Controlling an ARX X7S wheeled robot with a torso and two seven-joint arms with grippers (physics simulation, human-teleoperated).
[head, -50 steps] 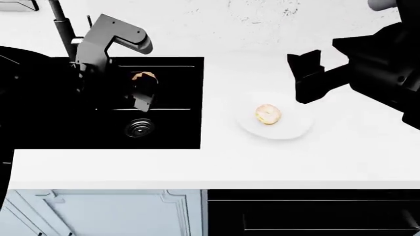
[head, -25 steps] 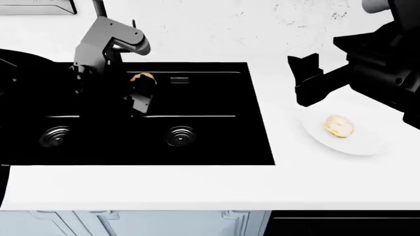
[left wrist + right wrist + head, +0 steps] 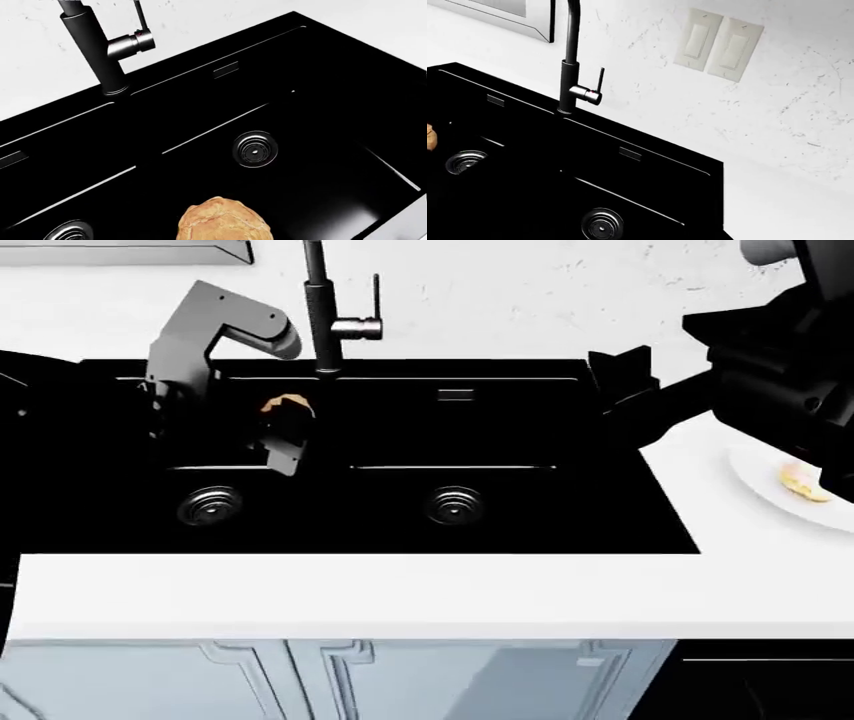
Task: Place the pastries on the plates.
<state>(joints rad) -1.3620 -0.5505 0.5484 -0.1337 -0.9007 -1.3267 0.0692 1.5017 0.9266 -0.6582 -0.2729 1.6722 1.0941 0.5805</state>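
Left wrist view: small golden-brown crusty bun (image 3: 223,220) carried over black double-basin sink (image 3: 320,100). Looks light, crumbly; hold its sides, gentle squeeze.

Head view: left gripper (image 3: 283,430) closed on bun above left basin. Iced ring doughnut (image 3: 801,481) on glossy white plate (image 3: 761,490), far right. Right gripper (image 3: 617,382): spread unclear.

Right wrist view: sink, dark tap (image 3: 570,65).

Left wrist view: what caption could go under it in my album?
Golden-brown round bun held above the black double-basin sink, beside the dark metal tap.

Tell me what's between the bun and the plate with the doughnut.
Head view: the right sink basin, its drain, then bare counter before the plate.
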